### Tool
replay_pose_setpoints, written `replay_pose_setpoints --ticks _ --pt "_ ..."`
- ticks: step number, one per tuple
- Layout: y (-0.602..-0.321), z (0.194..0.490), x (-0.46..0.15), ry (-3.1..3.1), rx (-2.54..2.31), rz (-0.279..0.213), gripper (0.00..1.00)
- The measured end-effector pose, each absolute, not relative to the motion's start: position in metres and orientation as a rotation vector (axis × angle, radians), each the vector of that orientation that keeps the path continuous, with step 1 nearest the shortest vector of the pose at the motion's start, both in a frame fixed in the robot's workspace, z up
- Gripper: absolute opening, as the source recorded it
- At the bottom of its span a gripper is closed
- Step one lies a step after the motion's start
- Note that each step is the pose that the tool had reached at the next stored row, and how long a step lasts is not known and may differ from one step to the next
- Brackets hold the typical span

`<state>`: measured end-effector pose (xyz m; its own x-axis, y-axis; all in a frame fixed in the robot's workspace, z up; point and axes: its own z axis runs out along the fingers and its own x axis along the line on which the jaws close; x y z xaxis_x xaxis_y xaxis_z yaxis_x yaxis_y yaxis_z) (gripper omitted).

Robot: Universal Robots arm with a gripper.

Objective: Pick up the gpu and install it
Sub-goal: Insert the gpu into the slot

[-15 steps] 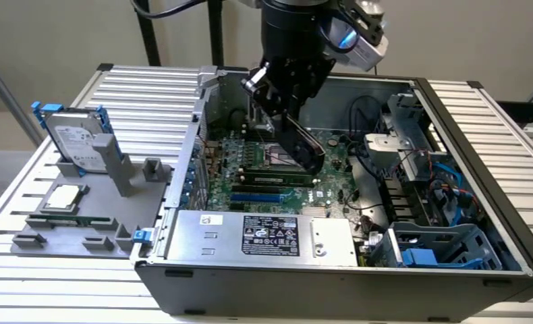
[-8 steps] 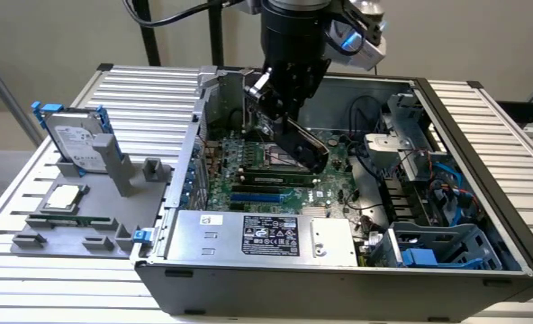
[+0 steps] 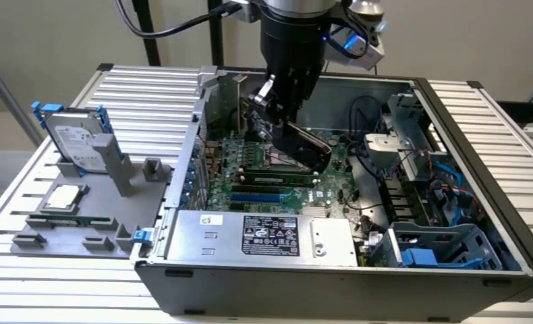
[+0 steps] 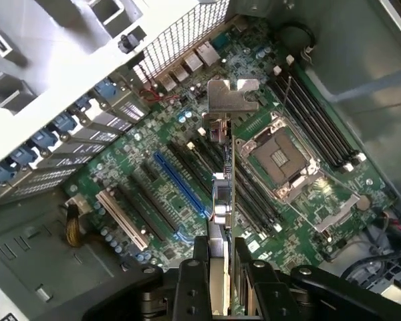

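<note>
My gripper (image 3: 285, 125) is down inside the open computer case (image 3: 446, 121), shut on the gpu (image 3: 304, 147). The card hangs tilted above the green motherboard (image 3: 276, 179), black face showing. In the wrist view the gpu (image 4: 224, 194) is edge-on between my fingers (image 4: 194, 271). Its silver end bracket (image 4: 232, 97) points toward the case's rear slot openings. The card hovers above the row of black expansion slots, between the long blue slot (image 4: 180, 184) and the CPU socket (image 4: 281, 157). It looks clear of the board, though I cannot tell for sure.
A silver hard drive with blue rails (image 3: 77, 145) stands in a grey holder (image 3: 32, 239) at the exterior view's left, with a RAM stick (image 3: 64, 221) and a chip (image 3: 64, 197). The power supply (image 3: 258, 236) is in the case's near side. Cables (image 3: 374, 155) and drive bays (image 3: 438, 246) crowd its right.
</note>
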<state>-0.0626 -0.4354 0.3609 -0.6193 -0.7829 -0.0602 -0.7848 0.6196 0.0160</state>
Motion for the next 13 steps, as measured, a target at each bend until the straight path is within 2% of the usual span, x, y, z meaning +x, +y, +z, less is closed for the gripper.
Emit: replay_pose_setpoints --ticks 13 --pt "-0.435 0.346 -0.063 2.606 -1.669 0.068 0.00"
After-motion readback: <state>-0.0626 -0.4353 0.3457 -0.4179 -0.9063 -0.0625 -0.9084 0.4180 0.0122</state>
